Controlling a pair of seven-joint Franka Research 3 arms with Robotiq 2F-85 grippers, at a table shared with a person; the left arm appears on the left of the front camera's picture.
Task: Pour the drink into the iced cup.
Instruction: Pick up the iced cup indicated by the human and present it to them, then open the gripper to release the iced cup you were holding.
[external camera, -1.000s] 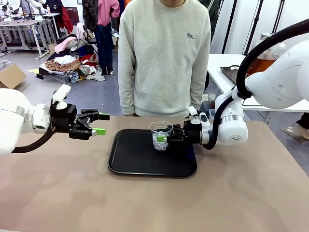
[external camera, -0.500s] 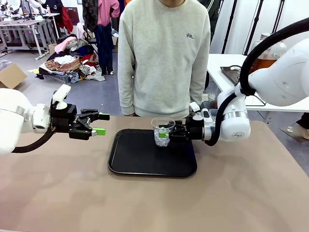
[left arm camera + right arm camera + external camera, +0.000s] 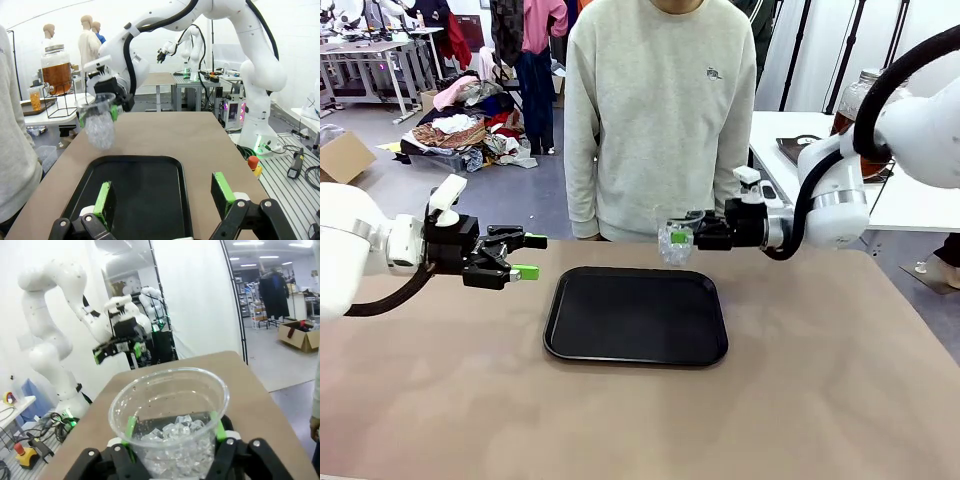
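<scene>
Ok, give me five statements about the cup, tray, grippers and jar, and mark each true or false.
1. The right gripper holds the cup clear of the tray. True.
2. The cup is empty. False: it has ice in it.
3. The left gripper is shut on the tray's edge. False: it is open, empty, and off to the tray's left side.
4. The jar holds amber liquid and stands on another table. True.
5. The person is holding the cup. False: no hand is on it, only the right gripper grips it.
</scene>
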